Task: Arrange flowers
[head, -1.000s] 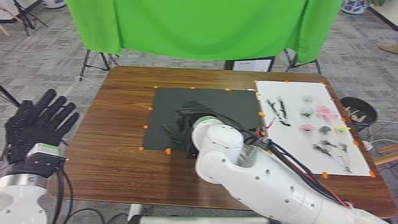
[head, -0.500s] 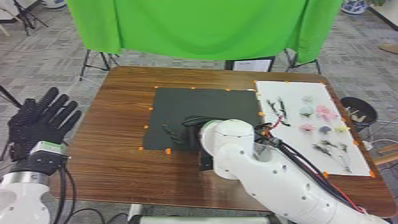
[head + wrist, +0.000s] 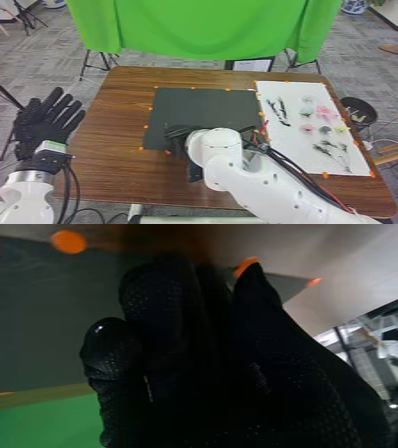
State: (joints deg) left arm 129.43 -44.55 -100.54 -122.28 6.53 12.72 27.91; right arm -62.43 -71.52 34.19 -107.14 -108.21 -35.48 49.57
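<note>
In the head view, my right hand (image 3: 180,136) is over the lower left part of the dark mat (image 3: 209,107), partly hidden by its own wrist. The right wrist view shows the black glove of my right hand (image 3: 213,384) close to the mat (image 3: 53,319); whether it holds a stem I cannot tell. My left hand (image 3: 44,125) is open beside the table's left edge. On the white sheet (image 3: 293,145) lie dark leafy stems (image 3: 281,110), pink flowers (image 3: 325,113), a pale flower (image 3: 307,111), a yellow flower (image 3: 341,129) and thin sprigs (image 3: 332,149).
The brown wooden table (image 3: 107,150) has orange markers around the mat and sheet. A black bin (image 3: 359,110) stands off the table's right edge. A green cloth (image 3: 204,30) hangs beyond the far edge, with a framed card (image 3: 252,65) below it.
My right hand has moved from the mat's middle toward its near left edge. The small green sprig on the mat half a second ago is now covered. The left hand has shifted slightly.
</note>
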